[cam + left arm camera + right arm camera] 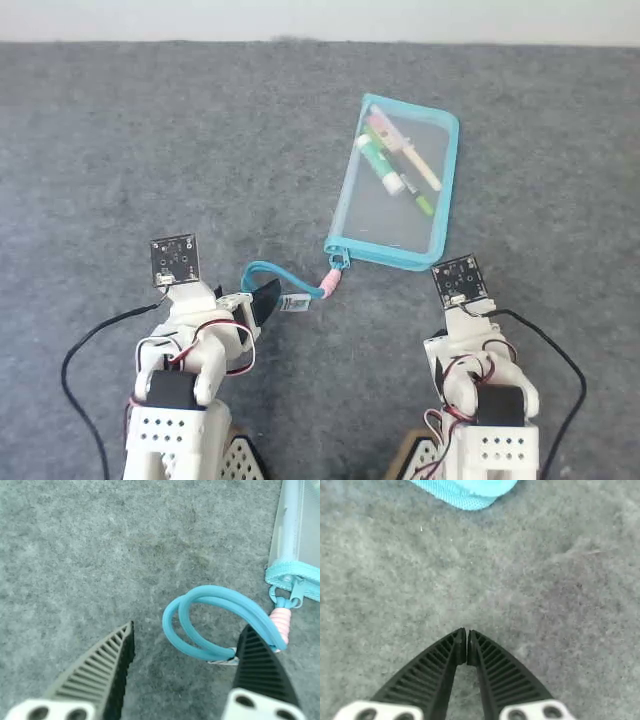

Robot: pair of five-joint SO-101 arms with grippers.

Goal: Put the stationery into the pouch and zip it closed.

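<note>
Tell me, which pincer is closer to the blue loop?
Left. The left pincer is open, right at the loop's end. The right pincer is shut over bare mat near the pouch, apart from the loop.

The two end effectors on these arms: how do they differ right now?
The left end effector stands open, its fingers wide apart; the right end effector is shut, tips together. The left one has the blue cord loop between its fingers; the right one has bare grey mat under it, with the pouch corner a little ahead. Both have black ribbed fingers and point down at the mat.
</note>
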